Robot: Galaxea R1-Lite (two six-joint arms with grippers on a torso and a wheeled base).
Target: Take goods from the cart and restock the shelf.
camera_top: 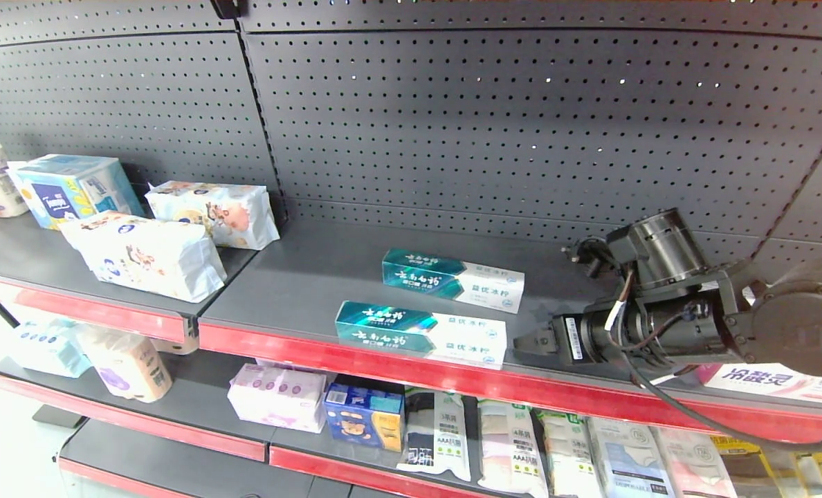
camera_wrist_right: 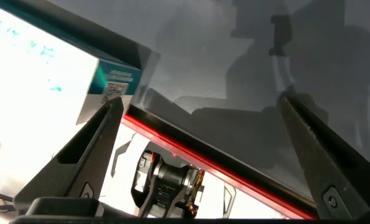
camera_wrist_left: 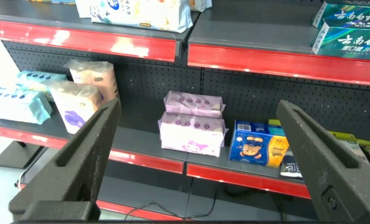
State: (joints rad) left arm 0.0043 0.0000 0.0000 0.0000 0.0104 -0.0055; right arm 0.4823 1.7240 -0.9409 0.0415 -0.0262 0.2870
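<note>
Two teal-and-white toothpaste boxes lie on the dark upper shelf point(camera_top: 300, 277), one at the front edge point(camera_top: 421, 333) and one behind it point(camera_top: 452, 280). My right gripper point(camera_top: 532, 340) hovers just above the shelf, right of the front box and pointing at its white end, a small gap apart. In the right wrist view the right gripper point(camera_wrist_right: 200, 102) is open with nothing between its fingers, and the box end point(camera_wrist_right: 42, 81) lies just beyond one fingertip. My left gripper point(camera_wrist_left: 199, 106) is open and empty, held low before the lower shelf, with the toothpaste boxes point(camera_wrist_left: 350, 28) above it.
Tissue packs point(camera_top: 144, 252) and a blue pack point(camera_top: 75, 187) fill the upper shelf's left section. A pink-and-white box point(camera_top: 764, 380) lies under my right arm. On the lower shelf are purple tissue packs point(camera_wrist_left: 193, 121), a blue box point(camera_wrist_left: 258, 143) and bagged goods point(camera_top: 508, 449). A pegboard wall point(camera_top: 522, 124) backs the shelf.
</note>
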